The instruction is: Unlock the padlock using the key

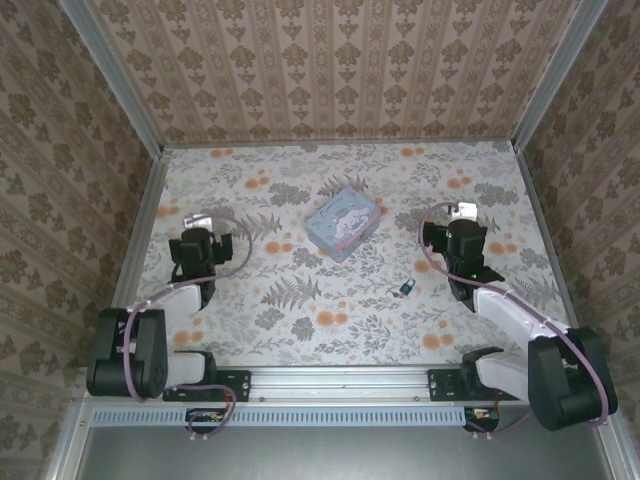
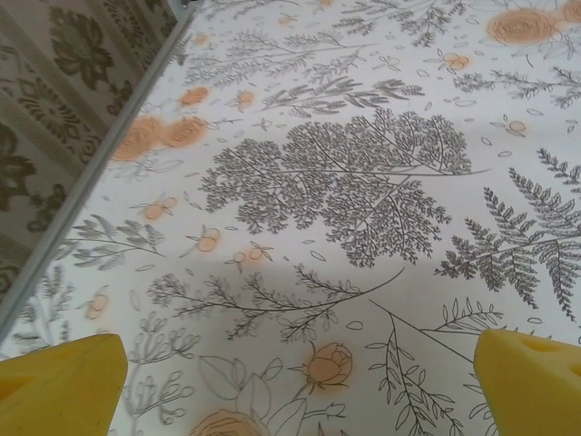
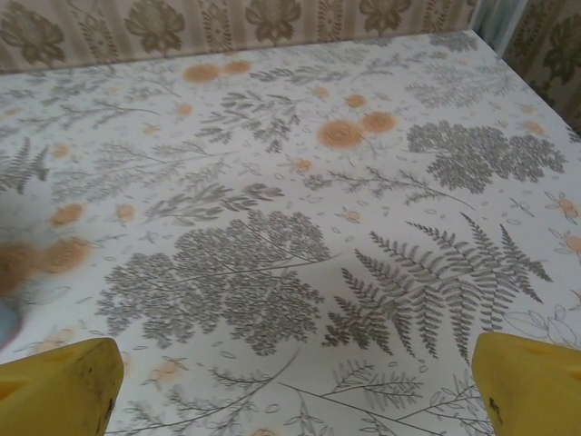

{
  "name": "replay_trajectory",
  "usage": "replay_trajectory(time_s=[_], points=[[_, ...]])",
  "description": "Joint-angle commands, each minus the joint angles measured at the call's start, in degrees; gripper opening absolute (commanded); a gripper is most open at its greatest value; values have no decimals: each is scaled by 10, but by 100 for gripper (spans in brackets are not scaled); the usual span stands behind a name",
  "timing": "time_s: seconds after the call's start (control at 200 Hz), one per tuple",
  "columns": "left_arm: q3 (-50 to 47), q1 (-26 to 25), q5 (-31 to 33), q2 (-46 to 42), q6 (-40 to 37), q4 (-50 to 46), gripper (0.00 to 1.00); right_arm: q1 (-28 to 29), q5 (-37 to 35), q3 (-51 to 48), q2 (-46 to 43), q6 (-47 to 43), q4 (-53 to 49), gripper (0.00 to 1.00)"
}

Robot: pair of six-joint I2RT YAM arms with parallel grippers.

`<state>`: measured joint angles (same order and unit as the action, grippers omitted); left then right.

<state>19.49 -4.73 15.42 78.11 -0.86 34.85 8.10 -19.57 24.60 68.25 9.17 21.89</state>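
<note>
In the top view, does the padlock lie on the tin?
No, the padlock lies on the table, clearly apart from the tin.

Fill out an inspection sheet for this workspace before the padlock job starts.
surface: floral table cover, flat, no spills seen
padlock: small, blue, lying on the cover near the right arm, apart from both tools
key: too small to tell; a dark speck beside the padlock may be it
clutter: pastel tin, looks closed, mid-table, apart from the padlock
left tool: open, empty, above bare cover
right tool: open, empty, above bare cover
cables: pink cable looped along each arm, clear of the padlock
surroundings: wallpapered walls on three sides; metal rail at the near edge
</note>
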Motion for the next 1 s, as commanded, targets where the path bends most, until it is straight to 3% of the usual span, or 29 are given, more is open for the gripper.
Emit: replay_trajectory(time_s=[0.0,0.18,0.235,0.415,0.485,0.595,0.815,0.895,0.995], points=[[-6,13,-59,29,-16,163,100,-21,-2,-11,32,-1,71,100],[2,22,-97,103,-25,221,100,-50,17,-23,78,-20,171,100],[19,24,-99,96,-15,170,100,-58,34,-27,91,-37,206,99],[39,31,-134,100,-23,140,100,-76,108,-69,209,-51,403,99],[41,34,-139,101,-21,137,100,-77,135,-41,189,-57,319,99],[43,37,-146,101,-19,132,100,-77,171,-11,197,-72,269,100],[45,41,-152,102,-17,129,100,-79,175,-15,198,-70,280,99],[44,40,-150,102,-19,131,100,-72,134,-29,195,-65,307,100],[39,36,-144,99,-21,137,100,-71,134,-31,195,-64,309,100]])
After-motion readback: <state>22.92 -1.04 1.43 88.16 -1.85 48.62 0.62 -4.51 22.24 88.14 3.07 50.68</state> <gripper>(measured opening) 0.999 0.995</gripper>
